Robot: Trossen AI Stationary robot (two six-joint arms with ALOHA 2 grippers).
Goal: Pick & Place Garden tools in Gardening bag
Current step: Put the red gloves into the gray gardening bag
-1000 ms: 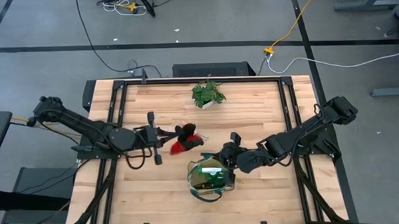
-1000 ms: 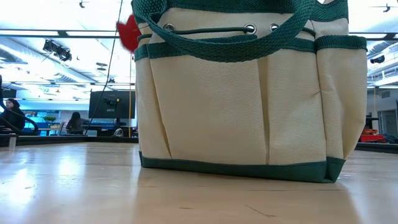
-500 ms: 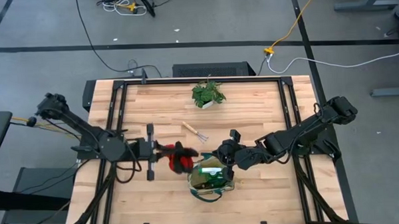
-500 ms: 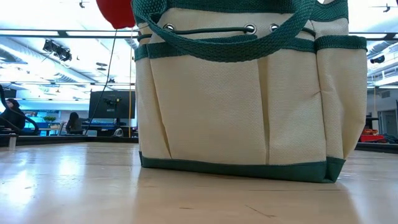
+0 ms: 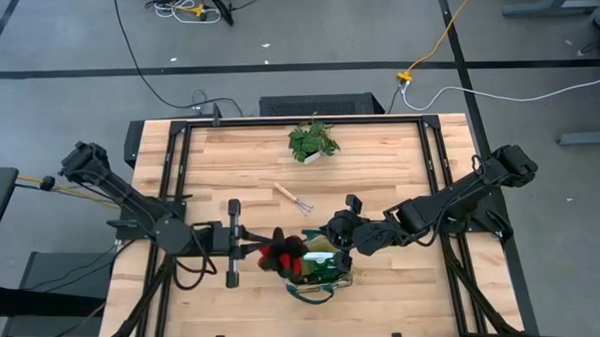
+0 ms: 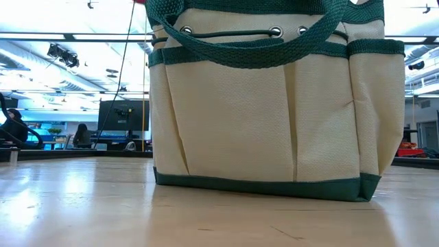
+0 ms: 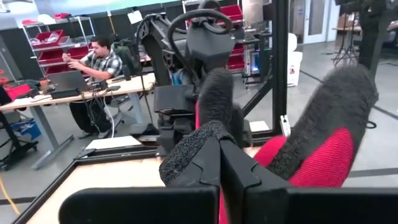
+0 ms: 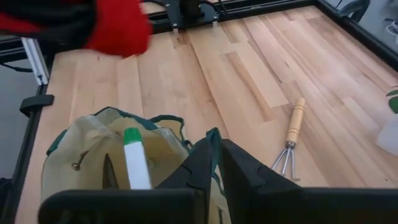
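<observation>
1. The step in hand is carrying the red-and-black gloves (image 5: pixel 281 252) to the gardening bag (image 5: pixel 319 269). The left gripper (image 5: pixel 258 249) has its fingers closed on them, just beside the bag's rim.
2. The right gripper (image 5: pixel 335 239) pinches the bag's green trim and holds the mouth open.
3. Next, I judge, the gloves must come above the opening and be let go.
4. The hand rake (image 5: pixel 293 198) lies apart on the surface.

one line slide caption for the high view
Left gripper carries red-and-black gloves to the beige green-trimmed bag, whose rim the right gripper pinches.
</observation>
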